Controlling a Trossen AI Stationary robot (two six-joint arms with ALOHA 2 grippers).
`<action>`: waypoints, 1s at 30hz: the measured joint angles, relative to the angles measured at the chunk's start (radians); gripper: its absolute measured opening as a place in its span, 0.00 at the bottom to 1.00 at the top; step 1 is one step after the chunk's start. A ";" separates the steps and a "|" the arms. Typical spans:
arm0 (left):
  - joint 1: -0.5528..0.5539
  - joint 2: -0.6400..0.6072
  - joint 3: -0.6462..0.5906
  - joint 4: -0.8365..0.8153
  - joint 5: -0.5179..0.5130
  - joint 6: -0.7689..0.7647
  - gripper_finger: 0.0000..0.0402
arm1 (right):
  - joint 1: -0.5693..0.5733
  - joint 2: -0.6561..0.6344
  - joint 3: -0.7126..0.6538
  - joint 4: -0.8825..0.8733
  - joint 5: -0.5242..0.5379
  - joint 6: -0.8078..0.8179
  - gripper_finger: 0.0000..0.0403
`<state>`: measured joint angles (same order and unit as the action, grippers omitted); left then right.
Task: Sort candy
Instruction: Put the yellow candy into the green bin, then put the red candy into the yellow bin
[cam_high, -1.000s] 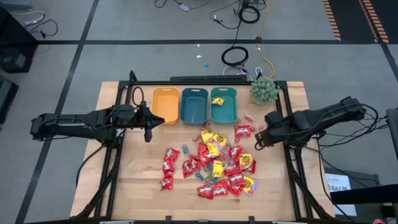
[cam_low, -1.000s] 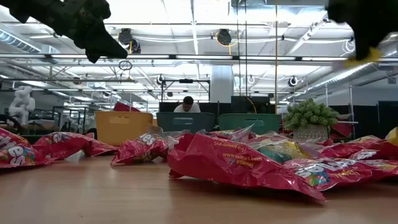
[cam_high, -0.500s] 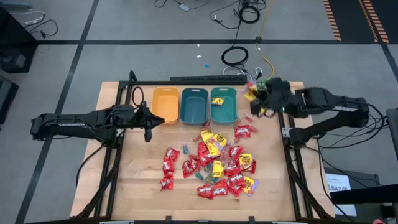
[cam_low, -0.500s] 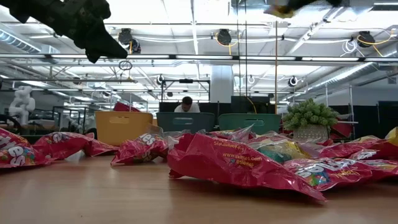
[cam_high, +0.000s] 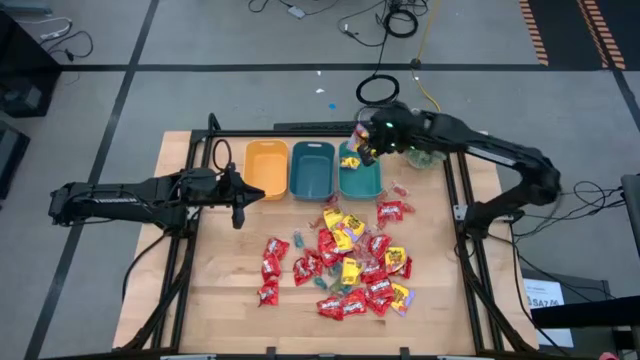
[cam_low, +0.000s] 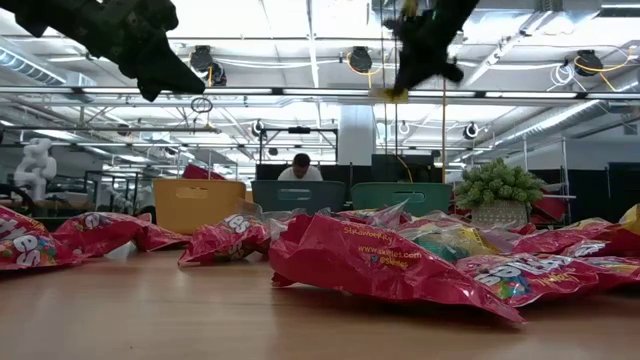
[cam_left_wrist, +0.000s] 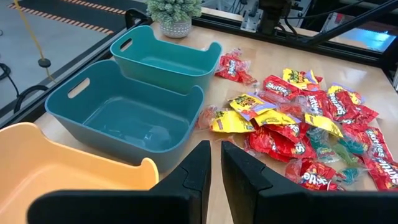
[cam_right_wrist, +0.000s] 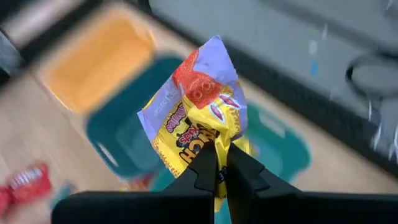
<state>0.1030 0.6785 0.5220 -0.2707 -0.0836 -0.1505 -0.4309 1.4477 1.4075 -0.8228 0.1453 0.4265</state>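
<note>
Candy (cam_high: 345, 262), a loose heap of shiny red packets mixed with yellow ones and a few tiny clear and bluish wrapped pieces, lies spread across the wooden table (cam_high: 220, 300), on the near side of three bins lined up along the far edge. One piece is off the table: a yellow packet (cam_right_wrist: 198, 115) with a red patch, a pale lilac edge and dark lettering, crumpled and pinched by one corner between the closed fingers of the right gripper (cam_high: 366, 152), which hangs above the teal bin nearest the plant (cam_high: 360, 170). In the right wrist view the packet fans out beyond the fingertips, with the middle teal bin (cam_high: 312, 168) and the orange bin (cam_high: 265, 166) blurred beyond it. That nearest teal bin appears to hold a yellow packet or two already, though the overhead view is too small to say for sure. A green spiky plant (cam_low: 498, 186) in a pale pot stands just beside the right gripper on the far side from the bins. The left gripper (cam_high: 237, 212) hangs in the air beside the orange bin, well apart from the candy pile, its fingers (cam_left_wrist: 199, 168) nearly together with only a thin slit between them and nothing in them. A person (cam_low: 301, 168) sits in the room behind the table.
</note>
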 joint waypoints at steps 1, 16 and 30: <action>0.000 0.000 0.000 0.000 0.001 0.000 0.12 | -0.021 0.027 0.000 -0.028 -0.022 -0.001 0.02; 0.000 0.000 0.000 -0.012 0.002 0.000 0.12 | -0.094 0.192 0.000 -0.176 -0.047 -0.002 0.23; 0.000 0.000 0.000 -0.008 0.002 0.000 0.12 | -0.093 0.189 0.000 -0.173 -0.047 -0.020 0.47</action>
<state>0.1030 0.6785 0.5220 -0.2790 -0.0820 -0.1509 -0.5243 1.6363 1.4071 -0.9962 0.0982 0.4065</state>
